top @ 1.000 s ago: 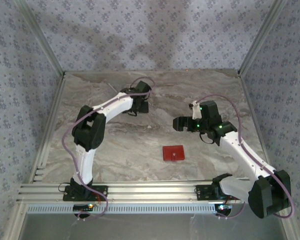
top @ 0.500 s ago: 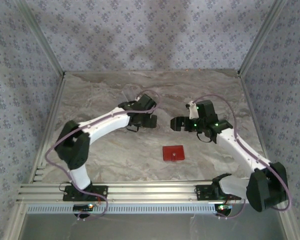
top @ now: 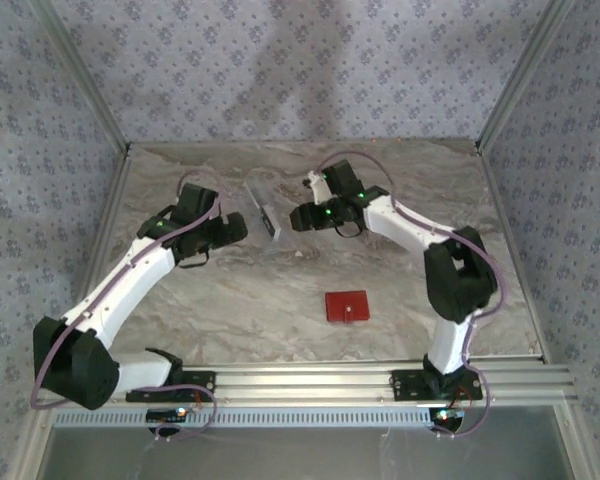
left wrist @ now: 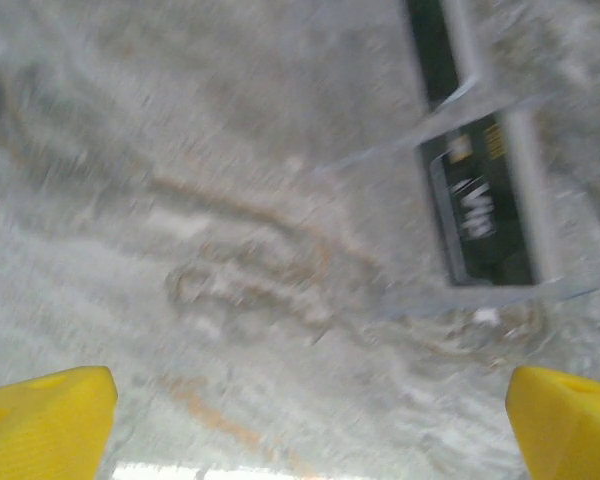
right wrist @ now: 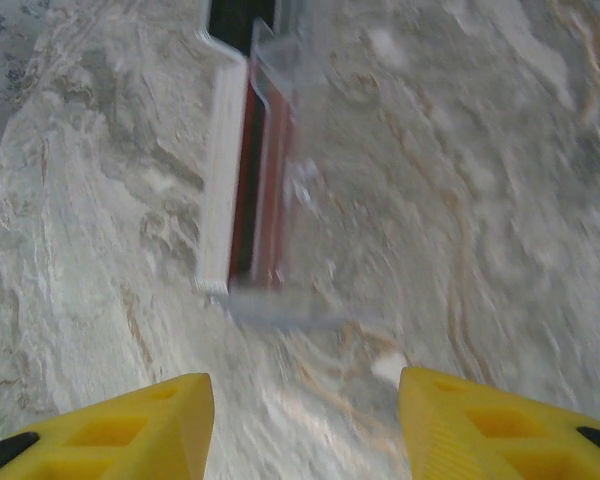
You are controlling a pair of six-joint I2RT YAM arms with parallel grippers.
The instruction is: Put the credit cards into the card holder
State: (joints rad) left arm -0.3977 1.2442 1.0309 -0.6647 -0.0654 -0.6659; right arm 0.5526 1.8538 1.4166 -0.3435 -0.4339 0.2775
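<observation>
Marble-patterned grey-beige tabletop (top: 180, 320), fenced on three sides by pale floral-print wall panels (top: 300, 70).

Left arm runs from its base at the near-left edge up toward the left-centre of the table. The left gripper (top: 238, 229) points right at the stand, near it but apart from it. In the left wrist view its yellow fingertips (left wrist: 40, 425) sit at the two bottom corners, spread wide. Only bare tabletop lies between them and nothing is held.

Next to the right is a small clear plastic stand (top: 264, 212), upright on the table at far centre, between the two grippers. The thin rectangular credit cards (left wrist: 475, 215) stand on edge inside it. The card facing the left wrist camera is dark, with pale lettering and a small gold patch. The right wrist view shows the pack edge-on: a pale edge on the left, then dark and reddish edges beside it. Blur hides how many cards there are.

The right gripper (top: 296, 218) points left at the stand from the other side, close to it. It does not touch the stand. Its yellow fingertips (right wrist: 490, 430) are parted with a clear gap and grip nothing. The stand lies just ahead of that gap.

A flat, square red card holder (top: 347, 306) with a tiny pale snap on its face lies on the table at near centre-right. It is well apart from the stand and from both grippers.
</observation>
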